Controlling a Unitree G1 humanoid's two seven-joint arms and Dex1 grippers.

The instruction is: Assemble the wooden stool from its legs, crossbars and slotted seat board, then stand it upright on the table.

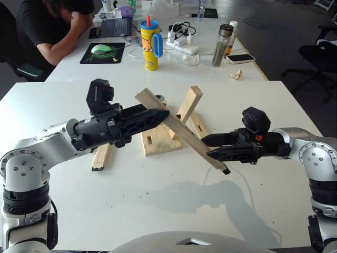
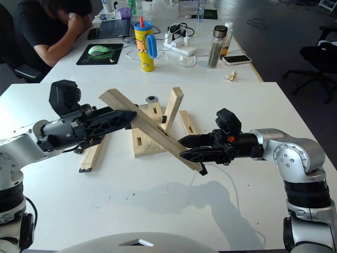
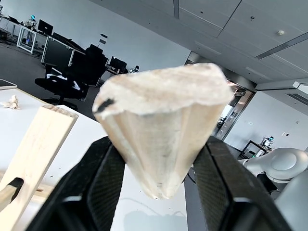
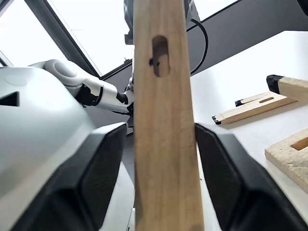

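You have a long, pale wooden leg (image 1: 181,129) slanting in the air above the slotted seat board (image 1: 157,143). Your left gripper (image 1: 162,115) pinches its upper end. Your right gripper (image 1: 209,147) straddles the lower end, fingers spread, with a thin gap beside the wood. The right wrist view adds a slot (image 4: 160,57) cut in the leg's face; the left wrist view shows its rough end.

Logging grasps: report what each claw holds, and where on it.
Left claw clamps the leg near its upper end. Right claw straddles the same leg near its lower end; whether it grips cannot be told.
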